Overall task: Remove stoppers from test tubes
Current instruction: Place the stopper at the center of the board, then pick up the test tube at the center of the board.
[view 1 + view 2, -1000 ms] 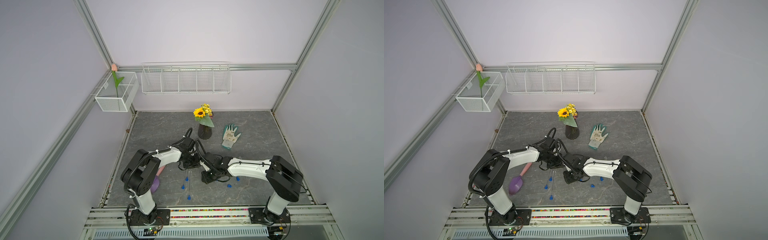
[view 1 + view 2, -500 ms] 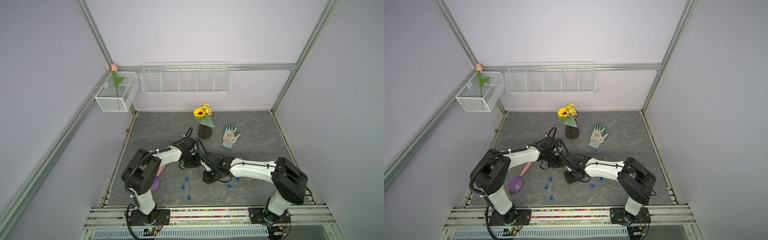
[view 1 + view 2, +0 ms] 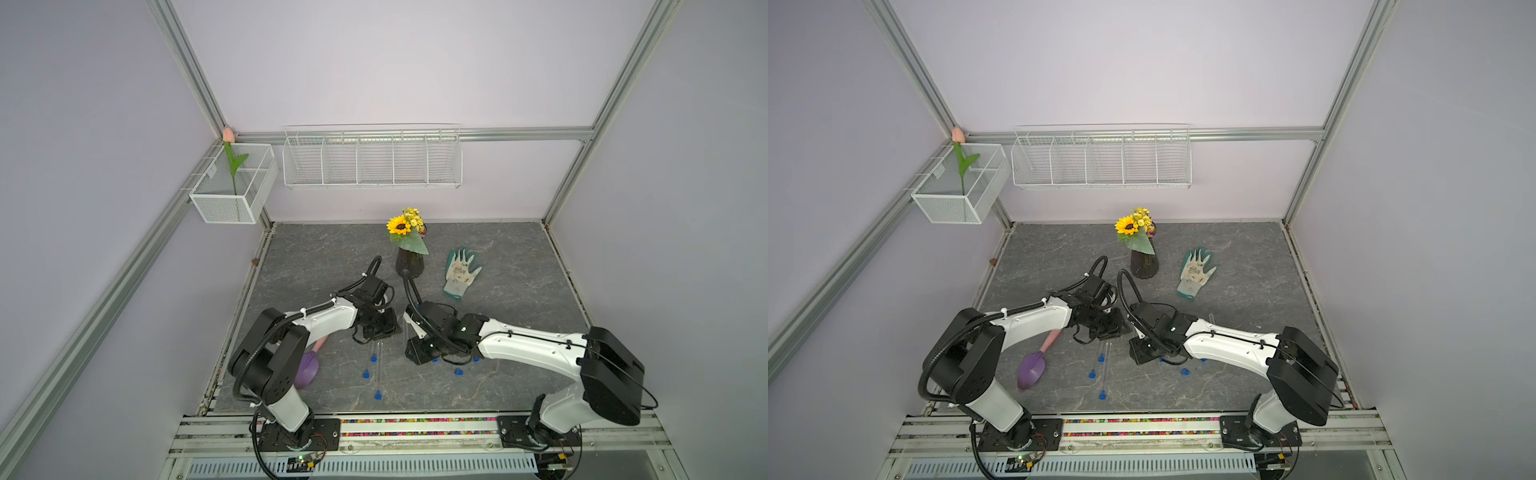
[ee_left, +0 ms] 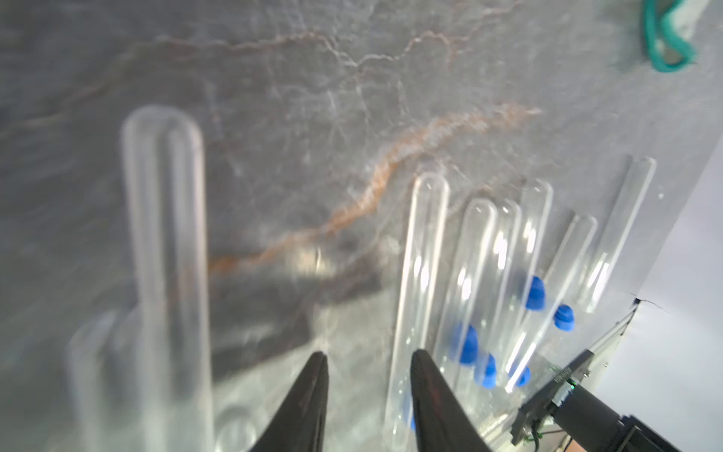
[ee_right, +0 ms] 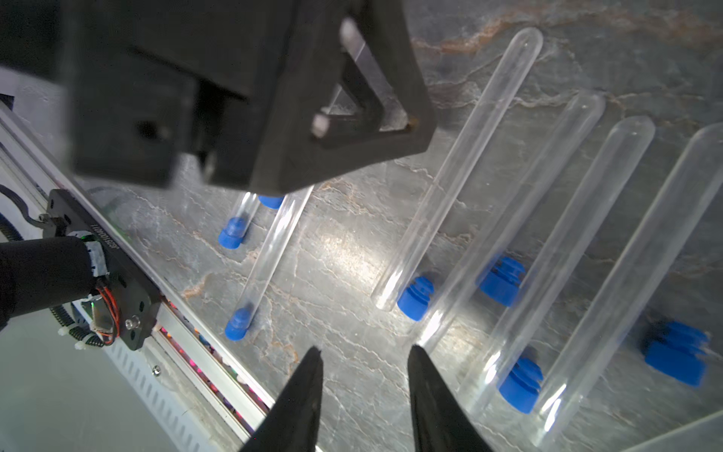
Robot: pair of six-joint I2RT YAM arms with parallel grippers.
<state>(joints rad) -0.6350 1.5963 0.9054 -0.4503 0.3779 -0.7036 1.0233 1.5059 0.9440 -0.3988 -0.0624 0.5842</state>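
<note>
Several clear test tubes lie open side by side on the grey table, with loose blue stoppers at their mouths. Two more tubes still carry blue stoppers; both top views show them at the front middle. My right gripper hovers open over bare table beside the open tubes, nothing between its fingers. My left gripper is open too and holds nothing; a blurred tube lies to one side of it and several tubes to the other. The two grippers are close together.
A purple scoop with a pink handle lies left of the tubes, partly under the left arm. A dark vase of sunflowers and a work glove sit behind the grippers. The table's front rail runs close to the stoppered tubes.
The right arm's rear links have swung slightly to the right. Both grippers stay close together over the middle of the table.
</note>
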